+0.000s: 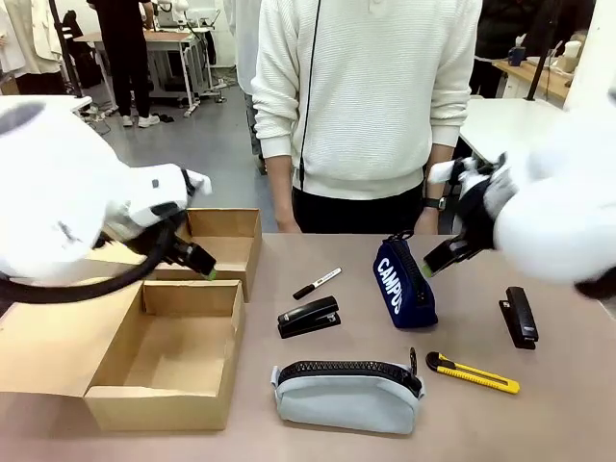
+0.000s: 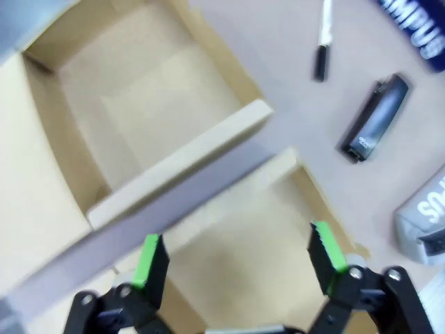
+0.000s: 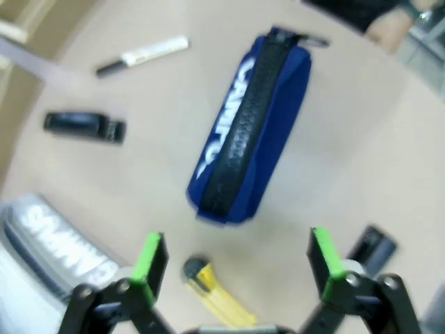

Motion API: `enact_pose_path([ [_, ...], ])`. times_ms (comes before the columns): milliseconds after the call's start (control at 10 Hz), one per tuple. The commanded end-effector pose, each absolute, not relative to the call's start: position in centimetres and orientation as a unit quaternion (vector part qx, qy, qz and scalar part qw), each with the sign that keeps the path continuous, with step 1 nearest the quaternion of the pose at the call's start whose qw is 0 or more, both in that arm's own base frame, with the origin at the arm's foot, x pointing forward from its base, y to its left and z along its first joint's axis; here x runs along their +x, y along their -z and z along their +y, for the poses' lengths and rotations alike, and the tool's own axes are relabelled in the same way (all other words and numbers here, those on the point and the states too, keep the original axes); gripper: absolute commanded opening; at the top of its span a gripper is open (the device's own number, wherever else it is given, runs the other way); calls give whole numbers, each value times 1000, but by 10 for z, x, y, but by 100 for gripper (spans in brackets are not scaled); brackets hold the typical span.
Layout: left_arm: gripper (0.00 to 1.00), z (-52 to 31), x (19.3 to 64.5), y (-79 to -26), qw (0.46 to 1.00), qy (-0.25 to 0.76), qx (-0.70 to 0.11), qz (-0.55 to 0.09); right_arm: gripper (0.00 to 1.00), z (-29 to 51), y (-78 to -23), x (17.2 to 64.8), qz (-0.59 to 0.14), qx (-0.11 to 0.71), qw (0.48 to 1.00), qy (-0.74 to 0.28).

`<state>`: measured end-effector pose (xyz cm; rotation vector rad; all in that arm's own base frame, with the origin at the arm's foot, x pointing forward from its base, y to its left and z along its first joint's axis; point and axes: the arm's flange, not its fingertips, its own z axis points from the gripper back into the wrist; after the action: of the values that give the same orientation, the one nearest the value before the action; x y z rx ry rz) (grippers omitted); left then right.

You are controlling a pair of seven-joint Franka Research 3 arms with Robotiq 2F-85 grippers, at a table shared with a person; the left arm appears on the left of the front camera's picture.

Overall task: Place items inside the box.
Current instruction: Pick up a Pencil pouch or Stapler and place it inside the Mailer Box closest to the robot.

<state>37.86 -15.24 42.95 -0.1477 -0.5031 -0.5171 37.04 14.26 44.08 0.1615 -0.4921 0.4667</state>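
A grey pouch (image 1: 346, 397) at six o'clock, yellow knife (image 1: 472, 373) at four and stapler (image 1: 308, 316) at centre lie spaced for easy picking on the bench (image 1: 539, 423), the empty box (image 1: 159, 406) at eight beneath the released left end effector (image 2: 238, 252), while the right end effector (image 3: 236, 254), jaws spread, moves fast, high beside the navy pouch (image 3: 247, 132) at one, leaving it untouched.

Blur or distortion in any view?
Front view: knife sharp, left arm and right arm motion-smeared, light even. Left wrist view: soft all over, box rim and marker streaked. Right wrist view: navy pouch lettering blurred, table edge curved by the wide lens.
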Motion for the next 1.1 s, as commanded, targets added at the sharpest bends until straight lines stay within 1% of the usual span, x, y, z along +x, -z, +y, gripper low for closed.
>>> enact_pose_path([
  [0, 100, -115, 332, -499, 950, 168, -136, -225, 100, 80, -513, 323, -232, 203, 939, -150],
  [100, 100, -94, 319, -515, 946, 165, -190, -203, 100, 43, -527, 307, -205, 290, 925, -132],
  [200, 100, -54, 312, -523, 931, 136, -289, -178, 100, -12, -530, 297, -197, 382, 900, -72],
  [300, 100, -7, 311, -519, 911, 72, -366, -175, 100, -65, -522, 288, -208, 454, 866, -5],
  [400, 100, 50, 308, -505, 875, -9, -449, -182, 100, -116, -507, 277, -223, 519, 823, 58],
  [500, 100, 97, 305, -482, 829, -86, -519, -190, 100, -158, -489, 264, -244, 561, 782, 118],
  [600, 100, 134, 298, -451, 770, -170, -585, -192, 100, -195, -465, 251, -281, 588, 742, 156],
  [700, 100, 150, 288, -424, 722, -229, -623, -198, 100, -217, -447, 242, -310, 603, 705, 206],
  [800, 100, 150, 286, -405, 690, -279, -639, -193, 100, -226, -435, 234, -328, 601, 691, 232],
  [900, 100, 132, 293, -394, 671, -293, -658, -175, 100, -228, -429, 233, -345, 581, 688, 266],
  [1000, 100, 188, 276, -427, 788, -179, -563, -173, 100, -249, -443, 218, -284, 587, 723, 228],
])
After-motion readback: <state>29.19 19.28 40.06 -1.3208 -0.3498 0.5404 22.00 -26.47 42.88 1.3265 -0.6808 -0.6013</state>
